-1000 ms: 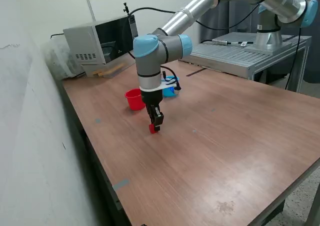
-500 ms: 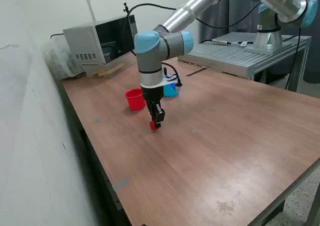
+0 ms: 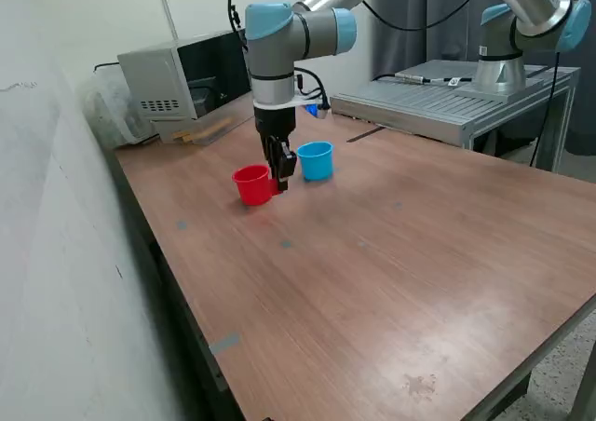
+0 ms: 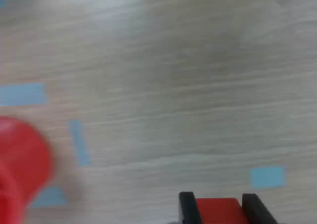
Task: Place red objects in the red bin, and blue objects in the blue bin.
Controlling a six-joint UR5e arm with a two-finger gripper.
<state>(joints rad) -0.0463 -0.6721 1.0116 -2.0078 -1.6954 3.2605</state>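
Note:
My gripper [image 3: 279, 180] hangs some way above the table, right beside the red cup [image 3: 251, 184] on its exterior-view right side. It is shut on a small red cube [image 4: 218, 210], which shows between the two black fingers [image 4: 187, 208] in the wrist view; in the exterior view the cube is barely visible against the cup. The red cup also shows blurred at the edge of the wrist view [image 4: 20, 164]. The light blue cup [image 3: 316, 160] stands just to the exterior view's right of the gripper. The other red cube and the blue cubes are out of view.
A grey microwave-like box [image 3: 182, 78] and wooden pieces [image 3: 207, 130] sit at the back of the table. A metal platform [image 3: 456, 95] holds my arm's base at the back right. Small blue tape marks [image 4: 22, 93] dot the tabletop.
The gripper lifted the red cube off the table and carried it back toward the red cup, uncovering the light blue cup behind it.

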